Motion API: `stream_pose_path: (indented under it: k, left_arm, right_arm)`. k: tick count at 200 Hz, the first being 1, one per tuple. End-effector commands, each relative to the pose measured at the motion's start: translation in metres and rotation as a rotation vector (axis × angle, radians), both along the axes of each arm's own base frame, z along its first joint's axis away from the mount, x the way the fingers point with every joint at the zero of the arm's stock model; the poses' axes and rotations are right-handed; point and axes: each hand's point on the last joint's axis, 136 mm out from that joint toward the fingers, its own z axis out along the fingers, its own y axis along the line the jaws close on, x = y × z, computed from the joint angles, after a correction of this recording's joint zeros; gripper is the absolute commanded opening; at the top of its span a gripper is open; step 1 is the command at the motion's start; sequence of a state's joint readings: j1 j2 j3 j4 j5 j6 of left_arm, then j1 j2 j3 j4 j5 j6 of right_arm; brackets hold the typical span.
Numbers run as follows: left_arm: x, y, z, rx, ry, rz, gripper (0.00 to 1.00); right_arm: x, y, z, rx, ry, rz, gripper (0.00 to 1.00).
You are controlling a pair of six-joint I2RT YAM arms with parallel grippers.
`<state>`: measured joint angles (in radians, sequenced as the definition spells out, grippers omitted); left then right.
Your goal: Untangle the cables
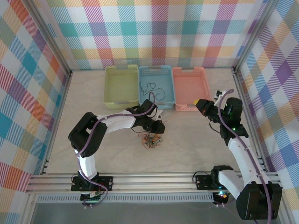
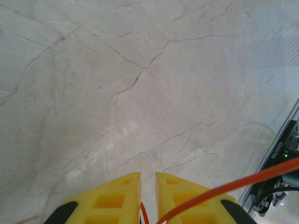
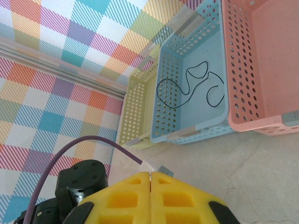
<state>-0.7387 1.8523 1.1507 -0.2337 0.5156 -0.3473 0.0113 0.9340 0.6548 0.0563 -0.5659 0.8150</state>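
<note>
Where I work: pale marbled table (image 1: 103, 149), bare ahead of my left fingertips.
Baskets: green basket (image 1: 106, 88), blue basket (image 1: 157, 105) and pink basket (image 1: 189, 108) stand in a row beyond both my grippers, presumably to receive sorted wires.
Right gripper (image 3: 150, 175): jaws pressed together, empty, raised beside the pink basket's near corner, probably parked clear of my other arm.
Left gripper (image 2: 148, 176): jaws almost closed, seemingly pinching an orange cable (image 2: 233, 185) that trails to its right; I judge this is to draw it free.
Cables (image 1: 149, 139): small tangled clump on the table, just nearside of my left gripper.
Black cable (image 3: 187, 86): loose inside the blue basket, ahead of my right gripper.
</note>
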Motion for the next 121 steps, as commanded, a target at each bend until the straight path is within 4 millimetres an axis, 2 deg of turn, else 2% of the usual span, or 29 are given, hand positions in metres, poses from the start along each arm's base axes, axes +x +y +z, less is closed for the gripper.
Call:
stream_pose_path:
  k: [1, 76, 121]
  left_arm:
    - [-0.006, -0.004, 0.005, -0.007, -0.002, -0.033, 0.17]
    - [-0.008, -0.006, 0.004, 0.002, -0.005, -0.047, 0.17]
    - [-0.010, -0.008, 0.005, 0.000, -0.010, -0.057, 0.17]
  right_arm:
    - [0.001, 0.002, 0.029, 0.031, -0.049, 0.022, 0.00]
    - [0.007, 0.006, 0.076, 0.067, -0.118, 0.056, 0.00]
    - [0.011, 0.007, 0.082, 0.074, -0.123, 0.060, 0.00]
